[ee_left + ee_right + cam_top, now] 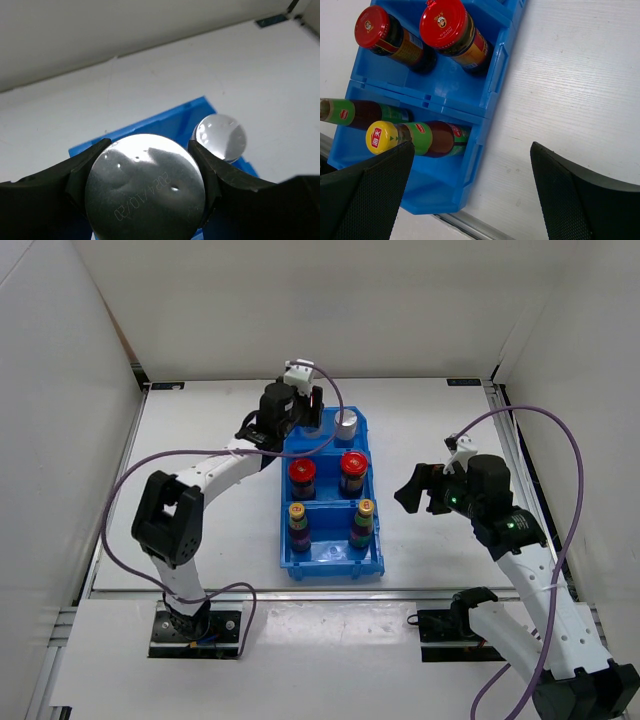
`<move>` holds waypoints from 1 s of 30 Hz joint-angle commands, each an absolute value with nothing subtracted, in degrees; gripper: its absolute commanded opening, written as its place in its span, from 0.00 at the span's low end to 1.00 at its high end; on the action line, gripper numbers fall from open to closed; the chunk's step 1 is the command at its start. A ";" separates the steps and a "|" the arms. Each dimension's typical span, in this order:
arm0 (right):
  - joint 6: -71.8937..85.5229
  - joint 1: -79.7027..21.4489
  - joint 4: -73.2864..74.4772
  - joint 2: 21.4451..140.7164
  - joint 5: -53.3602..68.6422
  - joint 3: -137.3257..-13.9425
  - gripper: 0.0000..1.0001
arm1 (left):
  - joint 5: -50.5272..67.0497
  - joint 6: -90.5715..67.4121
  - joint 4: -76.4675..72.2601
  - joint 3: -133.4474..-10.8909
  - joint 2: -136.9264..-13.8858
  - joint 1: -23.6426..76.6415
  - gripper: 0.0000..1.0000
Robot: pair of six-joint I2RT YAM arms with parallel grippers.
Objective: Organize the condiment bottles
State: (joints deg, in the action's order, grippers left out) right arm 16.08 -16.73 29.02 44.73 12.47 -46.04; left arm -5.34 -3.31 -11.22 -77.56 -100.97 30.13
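Note:
The blue bin point(283, 558) holds the bottles in pairs. My left gripper point(308, 412) is over its far compartment, shut on the cap of a silver-capped shaker point(145, 185). The second shaker point(347, 423) stands beside it and shows in the left wrist view point(220, 137). Two red-lidded jars point(302, 472) point(352, 464) stand in the middle compartment. Two yellow-capped bottles point(298, 512) point(365, 508) stand in the near one. My right gripper point(412, 492) is open and empty over the table, just right of the bin. Its wrist view shows the jars point(443, 20) and a yellow-capped bottle point(380, 137).
White walls enclose the table on the left, back and right. A metal rail point(470, 227) runs along the table's near edge below the bin. Bare white tabletop point(570, 90) lies to the right of the bin.

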 commanded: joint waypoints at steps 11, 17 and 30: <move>15.73 -16.70 29.44 42.90 13.18 -47.11 0.99 | -10.20 -0.62 -16.17 -76.90 -108.90 29.36 0.37; 15.73 -16.70 30.58 42.89 12.04 -48.77 0.99 | -12.91 -0.62 -15.21 -77.96 -108.11 29.36 1.00; 11.96 -16.70 34.89 53.51 7.46 -66.33 0.99 | -11.96 0.27 14.49 -92.75 -85.98 22.25 1.00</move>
State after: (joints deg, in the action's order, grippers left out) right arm 14.11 -16.73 34.63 50.59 6.79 -61.10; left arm -13.39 1.28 6.85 -93.19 -98.32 26.87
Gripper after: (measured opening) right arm 0.994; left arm 0.998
